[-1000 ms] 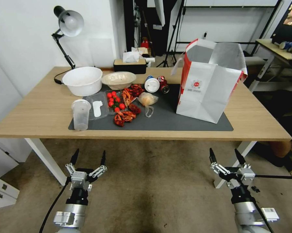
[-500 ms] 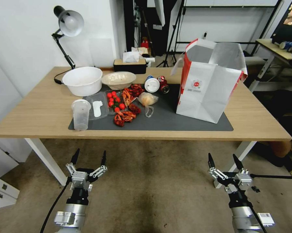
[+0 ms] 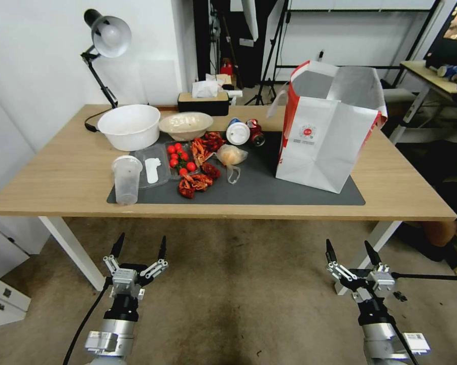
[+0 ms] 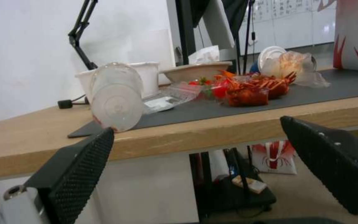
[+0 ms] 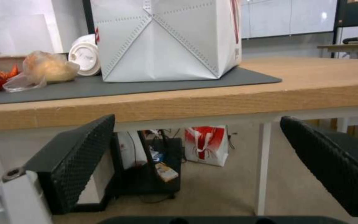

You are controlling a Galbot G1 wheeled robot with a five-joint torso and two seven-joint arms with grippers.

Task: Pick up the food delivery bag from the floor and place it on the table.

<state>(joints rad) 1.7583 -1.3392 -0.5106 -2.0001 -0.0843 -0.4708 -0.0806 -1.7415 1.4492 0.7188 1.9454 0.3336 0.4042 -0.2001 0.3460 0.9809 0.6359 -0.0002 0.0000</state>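
Note:
The food delivery bag (image 3: pixel 324 137) stands upright and open on the dark mat at the right of the table (image 3: pixel 61 177), its silver lining showing. The right wrist view has its white folded side (image 5: pixel 166 40) above the table edge, and the left wrist view catches its red-and-white side (image 4: pixel 355 34). Both grippers hang low over the floor (image 3: pixel 238 284), in front of the table and apart from the bag. My left gripper (image 3: pixel 141 238) (image 4: pixel 196 125) is open and holds nothing. My right gripper (image 3: pixel 348 244) (image 5: pixel 197 118) is open too, below the bag's end of the table.
On the table's left half stand a lamp (image 3: pixel 106 35), two bowls (image 3: pixel 129 125), a plastic cup (image 3: pixel 126 178), tomatoes, crayfish (image 3: pixel 195 182), a small clear bag (image 3: pixel 232 155) and cans. Another red-white bag (image 5: pixel 206 143) sits on the floor behind the table. A cluttered desk (image 3: pixel 431 76) stands at the right.
My right gripper has dropped slightly lower and nearer to me since a second ago, then held still. The left gripper and the bag have not moved.

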